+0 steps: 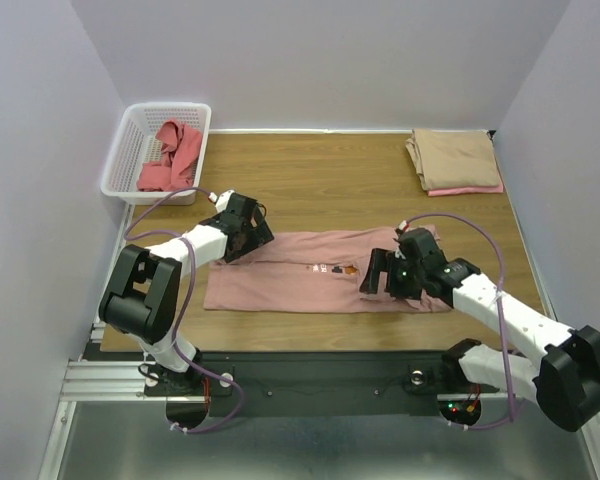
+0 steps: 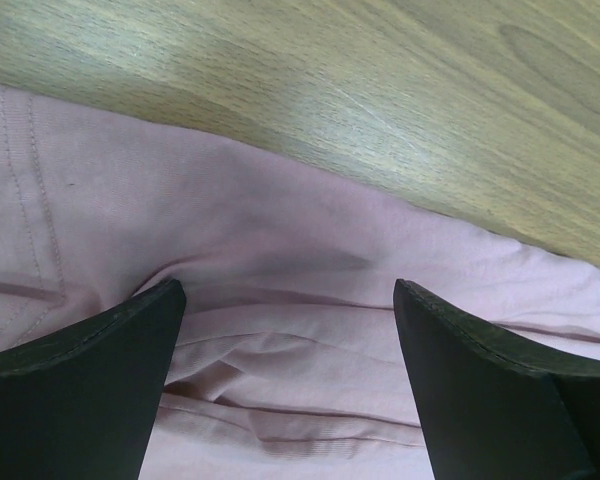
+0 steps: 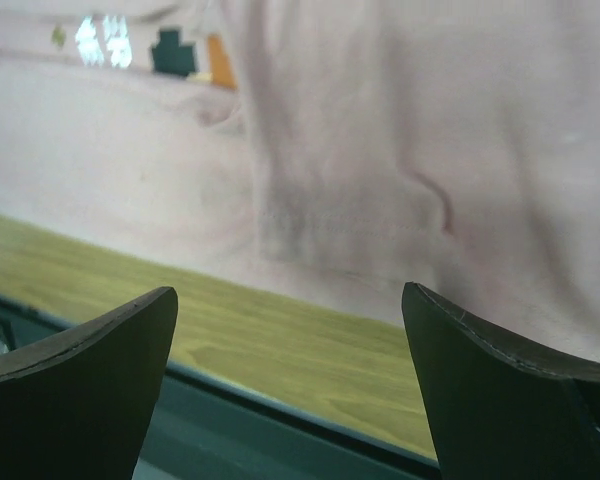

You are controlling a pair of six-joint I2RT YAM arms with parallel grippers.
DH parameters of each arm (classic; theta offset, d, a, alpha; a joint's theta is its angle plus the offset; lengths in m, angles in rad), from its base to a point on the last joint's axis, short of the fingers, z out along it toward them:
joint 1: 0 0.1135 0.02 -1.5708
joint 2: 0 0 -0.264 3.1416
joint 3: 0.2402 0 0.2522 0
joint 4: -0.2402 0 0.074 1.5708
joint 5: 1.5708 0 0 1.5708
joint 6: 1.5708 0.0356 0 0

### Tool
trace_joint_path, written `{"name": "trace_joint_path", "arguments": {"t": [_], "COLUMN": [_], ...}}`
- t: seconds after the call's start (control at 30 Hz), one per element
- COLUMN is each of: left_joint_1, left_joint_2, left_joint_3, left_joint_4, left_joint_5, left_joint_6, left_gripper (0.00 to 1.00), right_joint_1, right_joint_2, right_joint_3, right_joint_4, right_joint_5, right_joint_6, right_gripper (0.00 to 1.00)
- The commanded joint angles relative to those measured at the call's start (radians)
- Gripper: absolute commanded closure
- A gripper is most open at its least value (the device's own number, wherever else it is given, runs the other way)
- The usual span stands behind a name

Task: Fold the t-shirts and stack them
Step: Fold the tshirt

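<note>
— Where do we find the pink t-shirt?

— We see it lying flat on the desk, folded into a long strip that runs left to right across the near half. Its small print faces up, a little right of the middle.

— And the left hand?

— We have it over the strip's far left corner, fingers spread wide apart. From the wrist we see pink cloth with soft creases between them and bare wood just beyond the shirt's edge. Nothing is clamped. We cannot tell whether the tips touch the cloth.

— The right hand?

— It sits over the right part of the same shirt, just right of the print, and it is spread wide too, with nothing gripped. Its wrist view shows the shirt's near edge, a band of desk and the desk's front lip below.

— What about the other shirts?

— We see a red t-shirt crumpled in the white basket at the far left corner. At the far right corner a tan t-shirt lies folded on top of a coral t-shirt, of which only the near edge shows.
</note>
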State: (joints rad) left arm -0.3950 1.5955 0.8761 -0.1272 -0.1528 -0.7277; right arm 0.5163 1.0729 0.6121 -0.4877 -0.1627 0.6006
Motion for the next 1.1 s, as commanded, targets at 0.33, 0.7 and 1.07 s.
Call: {"name": "trace_joint_path", "arguments": {"t": [0.33, 0.7, 1.07], "left_joint_1": [0.013, -0.102, -0.460], "left_joint_2": [-0.106, -0.218, -0.292], "left_joint_3": [-0.173, -0.341, -0.451], "left_joint_4": [0.012, -0.022, 0.009], "left_joint_5": [-0.004, 0.028, 0.142], "left_joint_6": [-0.028, -0.243, -0.677], "left_gripper": [0.02, 0.02, 0.02], "right_joint_1": [-0.070, -0.073, -0.075], "right_joint_2": [0.439, 1.103, 1.479], "right_joint_3": [0.224, 0.840, 1.371], "right_joint_4": [0.035, 0.118, 0.118], "right_joint_5": [0.397, 0.249, 0.039], "right_joint_6": [0.081, -0.255, -0.567], "right_gripper": [0.00, 0.00, 0.00]}}
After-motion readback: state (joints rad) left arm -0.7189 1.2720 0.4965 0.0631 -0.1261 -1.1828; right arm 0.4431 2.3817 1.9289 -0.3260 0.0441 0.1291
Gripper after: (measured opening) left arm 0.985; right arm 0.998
